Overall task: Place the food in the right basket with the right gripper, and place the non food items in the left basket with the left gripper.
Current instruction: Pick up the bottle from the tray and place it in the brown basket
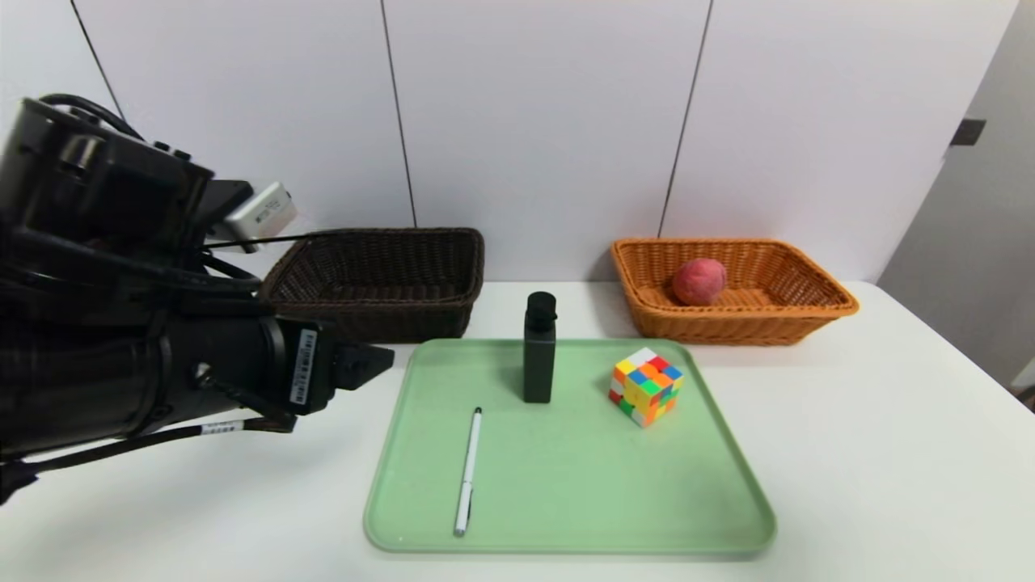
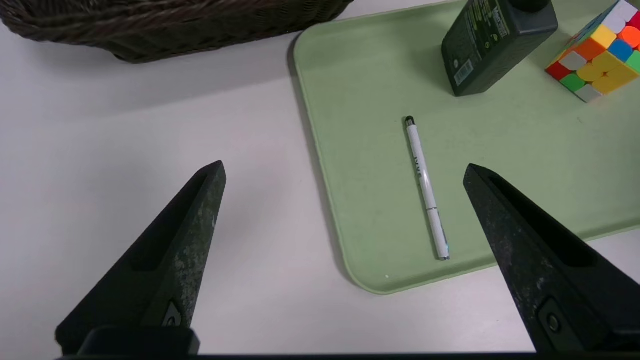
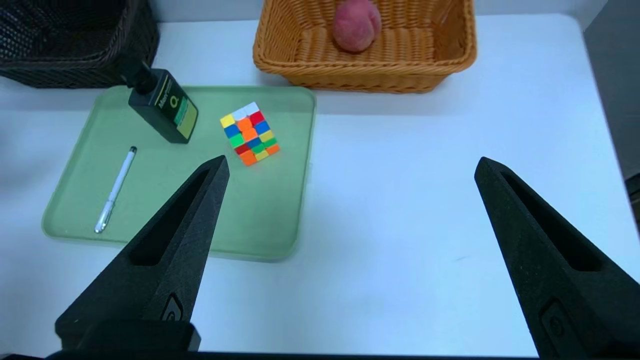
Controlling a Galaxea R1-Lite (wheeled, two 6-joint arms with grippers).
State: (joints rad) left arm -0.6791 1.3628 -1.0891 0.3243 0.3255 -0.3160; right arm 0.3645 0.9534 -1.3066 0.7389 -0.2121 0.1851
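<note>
Left gripper (image 1: 373, 368), black, tapered, open.

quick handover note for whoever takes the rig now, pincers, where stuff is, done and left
Left pincer: open, empty, over the table left of the tray.
Right pincer: open, empty, out of the head view.
Done: peach-like fruit in the orange basket.
Left to do: pen, black bottle and puzzle cube, all on the green tray, into the dark brown basket with the left pincer.
</note>
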